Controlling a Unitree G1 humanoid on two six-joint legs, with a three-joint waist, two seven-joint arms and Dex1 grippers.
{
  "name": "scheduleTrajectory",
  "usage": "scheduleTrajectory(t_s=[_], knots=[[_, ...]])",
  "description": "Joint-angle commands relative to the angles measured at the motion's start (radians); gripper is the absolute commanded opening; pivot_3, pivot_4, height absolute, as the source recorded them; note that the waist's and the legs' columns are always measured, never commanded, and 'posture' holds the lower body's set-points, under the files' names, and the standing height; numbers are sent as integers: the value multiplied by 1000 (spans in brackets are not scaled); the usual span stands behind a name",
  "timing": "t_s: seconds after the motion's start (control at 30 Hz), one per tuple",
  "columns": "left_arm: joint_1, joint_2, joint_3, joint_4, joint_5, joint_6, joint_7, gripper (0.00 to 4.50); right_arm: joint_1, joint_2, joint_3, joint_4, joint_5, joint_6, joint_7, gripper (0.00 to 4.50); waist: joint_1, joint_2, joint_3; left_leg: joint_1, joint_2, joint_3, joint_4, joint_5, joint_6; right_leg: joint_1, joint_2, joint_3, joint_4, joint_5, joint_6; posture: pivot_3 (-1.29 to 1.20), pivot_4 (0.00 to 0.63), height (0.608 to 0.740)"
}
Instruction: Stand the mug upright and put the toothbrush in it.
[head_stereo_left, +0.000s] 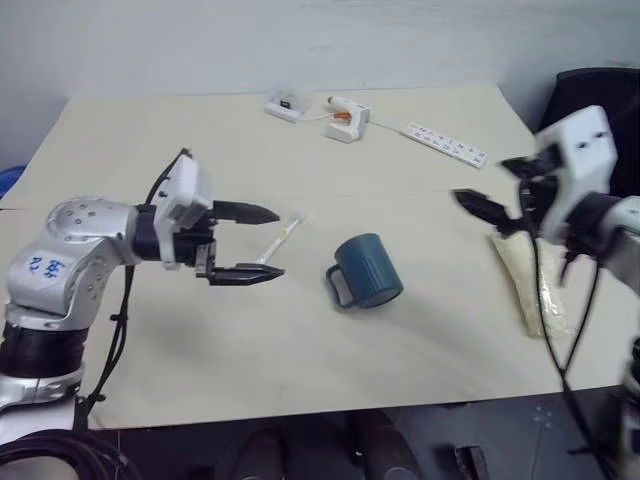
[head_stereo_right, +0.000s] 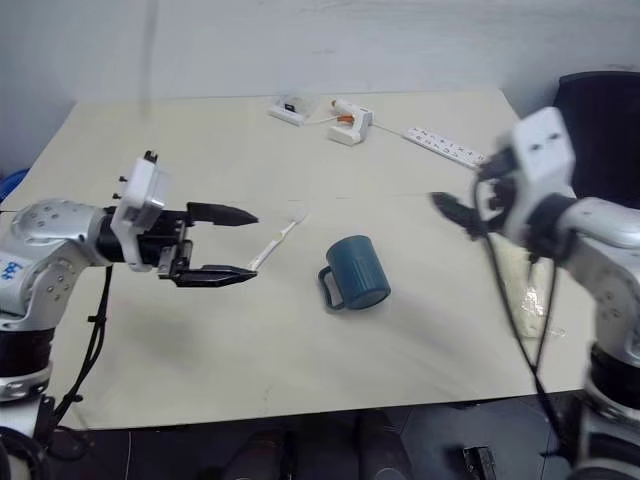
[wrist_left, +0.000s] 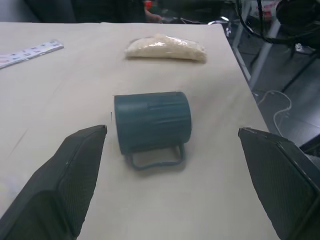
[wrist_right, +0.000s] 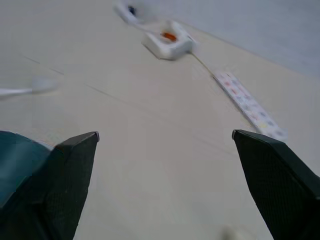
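The mug (head_stereo_left: 367, 270) is seen on its side, handle at seven o'clock; the toothbrush (head_stereo_left: 281, 238) lies at ten o'clock. Both the left gripper (head_stereo_left: 262, 242) and the right gripper (wrist_right: 165, 137) are held with fingers apart, empty.

The light is soft and even, a bit dim and cool, with no bright glare on the table (head_stereo_left: 300, 330). Shadows are faint. A pale one sits right under the mug (head_stereo_left: 366, 270) near the middle of the head view.

The right gripper (head_stereo_left: 490, 214) at the right edge of the head views is smeared with motion blur. The left gripper (head_stereo_left: 250, 242) at the left looks sharp.

In the right wrist view everything is blurry. The toothbrush (wrist_right: 30, 89) at the middle left is a white smudge, and the power strip (wrist_right: 250, 107) at the right is fuzzy. The left wrist view is clearer, but its black fingers (wrist_left: 70, 175) at the bottom corners look soft.
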Motion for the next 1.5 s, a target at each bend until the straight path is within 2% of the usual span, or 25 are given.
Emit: scheduleTrajectory(t_s=[0.03, 0.07, 0.17, 0.27, 0.43, 0.6, 0.83, 0.97, 1.1, 1.23, 1.33, 1.5], knots=[[33, 26, 56, -41, -9, 7, 17, 4500, -29, 112, 8, -74, 123, 207, -17, 3217, 6, 0, 0, -2, 1, 0, 0, 0, 0, -2, -1, 0, 2, 0, 0, 0, 150, 740], [48, 32, 60, -47, -10, 7, 18, 4500, -15, 138, 10, -75, 160, 235, -26, 2952, 12, 0, 0, -5, 2, -1, 0, 0, 0, -4, -3, -1, 1, 0, 0, 0, 150, 740], [78, 43, 68, -62, -11, 9, 18, 4500, 29, 149, 75, -99, 260, 254, -21, 2952, 26, 0, 0, -15, -1, -2, 3, 0, 0, -12, -10, -5, 1, 1, 2, 0, 150, 740], [79, 46, 67, -56, -8, 7, 21, 4500, 48, 215, 124, -75, 283, 254, -91, 2952, 24, 0, 0, -16, -5, -2, 4, 0, 2, -11, -17, -13, -1, 1, 2, 0, 150, 740], [53, 46, 51, -39, 0, 6, 24, 4500, 76, 295, 214, -32, 292, 254, -173, 2952, 21, 0, 0, -13, -4, -3, 4, 0, 2, -7, -16, -15, -1, 2, 3, 0, 150, 740], [27, 46, 42, -24, 6, 7, 22, 4500, 65, 220, 331, -44, 180, 228, -235, 2952, 21, 0, 0, -12, -5, -4, 4, 1, 1, -7, -16, -16, 0, 1, 2, 0, 150, 740], [60, 48, 31, -46, 35, -17, 21, 4500, 85, 46, 478, -68, 26, 45, -236, 2952, 20, 0, 0, -12, -6, -6, 3, 1, 1, -5, -16, -18, -1, 1, 2, 0, 150, 740], [60, 41, 41, -47, 31, -14, 28, 4500, 76, 57, 419, -89, 54, 72, -208, 2952, 21, 0, 0, -12, -6, -6, 3, 1, 1, -5, -14, -18, -1, 1, 2, 0, 150, 740], [65, 35, 33, -49, 36, -23, 32, 4500, 101, -21, 467, -109, 2, 17, -182, 2952, 22, 0, 0, -12, -5, -7, 4, 1, 1, -5, -15, -19, -1, 1, 2, 0, 150, 740], [56, 29, 29, -46, 36, -25, 35, 4500, 126, -26, 482, -97, -13, -13, -171, 2952, 22, 0, 0, -12, -5, -7, 4, 1, 2, -3, -15, -20, -3, 1, 2, 0, 150, 740], [49, 25, 24, -41, 39, -29, 35, 4500, 142, -25, 498, -66, -30, -36, -157, 2422, 22, 0, 0, -12, -6, -7, 3, 1, 1, -3, -15, -20, -3, 1, 2, 0, 150, 740], [33, 17, 20, -32, 43, -32, 39, 4500, 145, -23, 547, 4, -84, -103, -143, 2422, 22, 0, 0, -11, -6, -7, 4, 1, 1, -3, -15, -20, -4, 1, 2, 0, 150, 740]])
